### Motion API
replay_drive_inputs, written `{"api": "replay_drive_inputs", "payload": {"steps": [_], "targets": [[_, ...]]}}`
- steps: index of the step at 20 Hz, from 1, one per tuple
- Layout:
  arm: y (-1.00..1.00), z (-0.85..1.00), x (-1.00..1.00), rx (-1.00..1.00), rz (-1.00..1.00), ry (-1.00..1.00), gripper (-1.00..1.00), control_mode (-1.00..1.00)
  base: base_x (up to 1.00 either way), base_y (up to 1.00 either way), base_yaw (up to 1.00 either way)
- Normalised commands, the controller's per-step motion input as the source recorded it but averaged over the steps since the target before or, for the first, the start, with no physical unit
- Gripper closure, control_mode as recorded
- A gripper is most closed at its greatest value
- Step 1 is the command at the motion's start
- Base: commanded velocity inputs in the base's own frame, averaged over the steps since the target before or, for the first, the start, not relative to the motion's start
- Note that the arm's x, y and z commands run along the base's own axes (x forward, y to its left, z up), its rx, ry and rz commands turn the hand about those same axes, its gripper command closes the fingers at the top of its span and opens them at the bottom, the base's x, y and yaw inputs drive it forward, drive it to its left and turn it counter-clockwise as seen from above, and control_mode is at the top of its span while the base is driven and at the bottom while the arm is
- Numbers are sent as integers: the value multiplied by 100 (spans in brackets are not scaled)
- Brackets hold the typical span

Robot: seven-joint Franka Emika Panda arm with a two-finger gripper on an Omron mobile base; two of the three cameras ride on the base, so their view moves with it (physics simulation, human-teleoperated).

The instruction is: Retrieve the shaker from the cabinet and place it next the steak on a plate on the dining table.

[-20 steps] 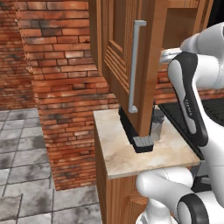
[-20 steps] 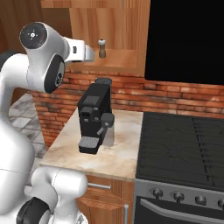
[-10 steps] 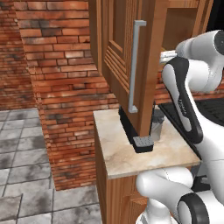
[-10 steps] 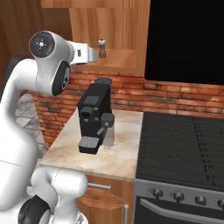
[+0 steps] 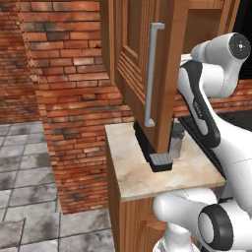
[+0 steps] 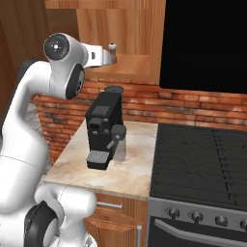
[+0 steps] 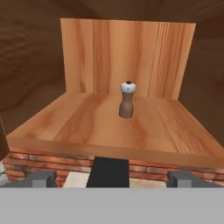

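Hand view shows my gripper [image 7: 111, 178] open, fingers spread wide, reaching for the shaker [image 7: 127, 99] standing upright straight ahead on the cabinet [image 7: 122, 122] shelf; next, I'd judge, advance and close.

Robot arm [image 6: 29, 125] consists of glossy white rounded shells with dark grey to black joint bands, a round dark cap with pale centre at the elbow, and bulbous white base segments.

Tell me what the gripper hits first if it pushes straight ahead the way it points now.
Most likely the shaker: it stands upright on the cabinet shelf, roughly centred ahead of the open gripper. Nothing shows in between, though depth is hard to judge.
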Motion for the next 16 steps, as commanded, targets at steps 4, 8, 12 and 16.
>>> {"api": "replay_drive_inputs", "payload": {"steps": [4,8,12,16], "targets": [[0,0,37,0,1,0,-100,-100,0,0,0],[0,0,40,0,1,-1,-100,-100,0,0,0],[0,0,39,0,1,0,-100,-100,0,0,0],[0,0,38,0,1,0,-100,-100,0,0,0]]}}
